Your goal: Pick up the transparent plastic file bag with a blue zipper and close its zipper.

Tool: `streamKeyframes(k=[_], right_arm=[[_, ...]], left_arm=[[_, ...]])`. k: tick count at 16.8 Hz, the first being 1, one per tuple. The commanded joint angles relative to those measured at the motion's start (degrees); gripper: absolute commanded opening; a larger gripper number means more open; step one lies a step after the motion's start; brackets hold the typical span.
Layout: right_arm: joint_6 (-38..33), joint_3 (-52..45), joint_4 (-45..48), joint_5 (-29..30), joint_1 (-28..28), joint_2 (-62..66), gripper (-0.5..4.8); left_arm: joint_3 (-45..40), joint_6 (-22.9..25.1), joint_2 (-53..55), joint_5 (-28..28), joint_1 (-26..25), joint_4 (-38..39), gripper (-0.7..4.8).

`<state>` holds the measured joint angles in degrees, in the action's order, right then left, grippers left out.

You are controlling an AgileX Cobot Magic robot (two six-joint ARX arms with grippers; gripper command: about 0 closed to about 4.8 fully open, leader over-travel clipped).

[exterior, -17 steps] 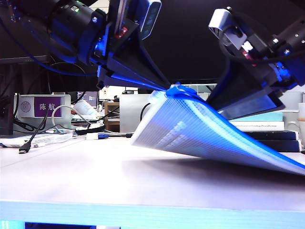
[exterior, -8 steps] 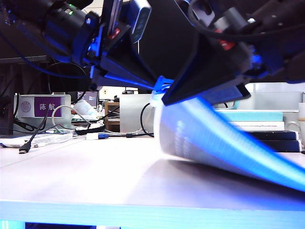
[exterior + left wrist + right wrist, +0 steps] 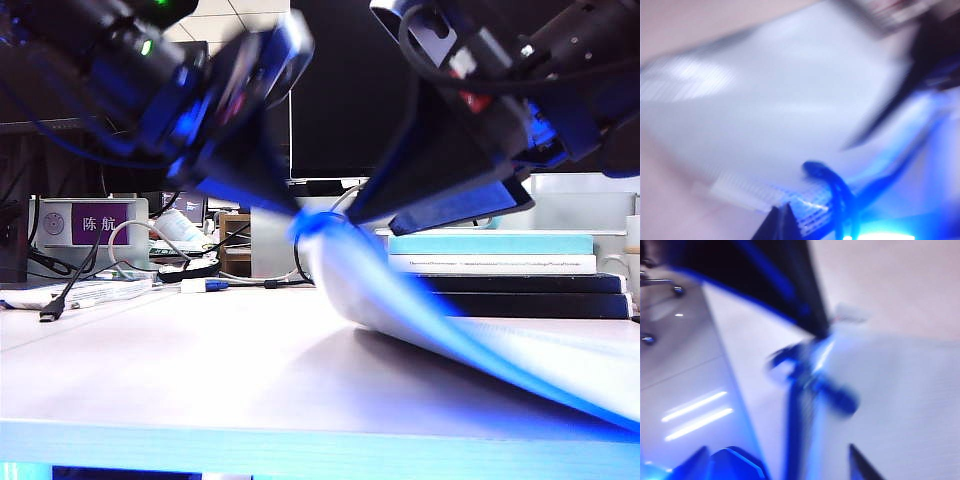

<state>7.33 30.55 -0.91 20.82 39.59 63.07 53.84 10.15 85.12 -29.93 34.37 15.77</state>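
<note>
pale counter [image 3: 150, 350] carries the bag [image 3: 430, 320]; left fingers [image 3: 285, 205] clamp its raised corner, right fingers [image 3: 385, 215] apart at 3 o'clock of them.

The right gripper [image 3: 375, 215] swung across toward the file bag's [image 3: 400, 300] raised corner.

The file bag [image 3: 420, 300] is thin, flexible translucent plastic, whitish with a fine woven-looking grid [image 3: 690, 82] and a soft sheen. Its zipper [image 3: 520, 365] is bright blue. The table [image 3: 200, 370] is smooth, pale and matt. Both arms look like hard black plastic.
</note>
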Motion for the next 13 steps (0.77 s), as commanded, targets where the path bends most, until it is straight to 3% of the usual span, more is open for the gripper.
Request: streamKeyframes(k=[1, 4, 6, 9, 13], right_arm=[[0.0, 0.4, 0.7, 1.3, 0.0, -0.2, 3.48], [3.6, 0.4, 1.3, -2.0, 0.0, -0.2, 3.33], [5.2, 0.4, 2.6, -3.3, 0.0, -0.1, 2.85], [5.4, 0.5, 6.2, -1.7, 0.0, 2.3, 2.85], [5.4, 0.5, 6.8, 1.2, 0.2, 7.1, 2.82]], left_arm=[[0.3, 3.7, -0.1, 6.6, -0.6, 0.5, -0.06], [0.3, 7.9, -0.1, 5.3, -0.7, 3.5, -0.06], [0.3, 8.5, -0.1, 3.7, -0.7, 3.8, -0.06], [0.3, 8.5, -0.1, -1.7, -0.6, 3.8, -0.06], [0.3, 9.1, -0.1, -3.0, -0.5, 3.9, -0.06]])
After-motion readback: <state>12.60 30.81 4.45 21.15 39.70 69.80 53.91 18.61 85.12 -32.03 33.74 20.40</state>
